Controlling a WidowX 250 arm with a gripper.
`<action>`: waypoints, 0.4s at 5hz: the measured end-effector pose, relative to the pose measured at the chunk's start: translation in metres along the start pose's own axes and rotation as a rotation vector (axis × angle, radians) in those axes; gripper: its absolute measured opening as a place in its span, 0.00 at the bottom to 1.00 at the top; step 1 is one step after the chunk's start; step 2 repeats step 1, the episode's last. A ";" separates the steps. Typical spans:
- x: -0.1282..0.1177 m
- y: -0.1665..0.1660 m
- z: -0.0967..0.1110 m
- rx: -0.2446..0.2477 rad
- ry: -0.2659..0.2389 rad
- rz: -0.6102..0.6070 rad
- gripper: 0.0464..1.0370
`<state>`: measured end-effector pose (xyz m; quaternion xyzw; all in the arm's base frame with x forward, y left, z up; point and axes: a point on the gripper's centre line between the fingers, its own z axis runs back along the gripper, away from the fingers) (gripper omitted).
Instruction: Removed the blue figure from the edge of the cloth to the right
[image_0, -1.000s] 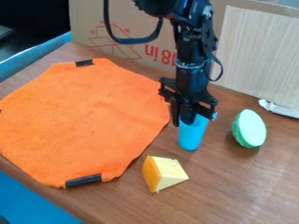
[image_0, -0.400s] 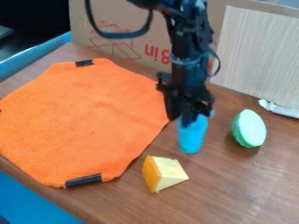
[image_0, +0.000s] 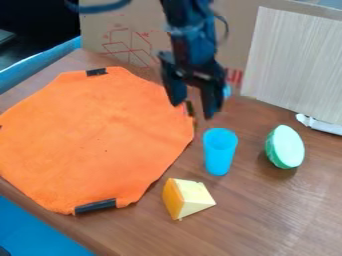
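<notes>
The orange cloth (image_0: 100, 140) lies on the desk (image_0: 267, 215). Toward four o'clock sits the cheese wedge (image_0: 188, 198). The hand (image_0: 195, 111) hangs empty, its fingers wide apart, at eleven o'clock from the blue cup (image_0: 220, 152). The cup stands upright off the cloth, toward three o'clock; a low sideways swing could topple it, perhaps rolling it into the green piece (image_0: 287, 147).

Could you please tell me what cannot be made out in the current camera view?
In the camera view:
- Far side of the blue figure: hidden by its near side.
- Leftmost bit of the orange cloth: cut off by the left edge.
- Back of the green piece: behind its pale face.
- Part of the cardboard: behind the arm.
</notes>
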<state>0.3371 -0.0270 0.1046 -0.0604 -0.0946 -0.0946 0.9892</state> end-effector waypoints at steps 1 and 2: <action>-0.004 0.017 0.035 0.079 -0.062 0.059 0.96; -0.004 0.017 0.035 0.079 -0.062 0.059 0.96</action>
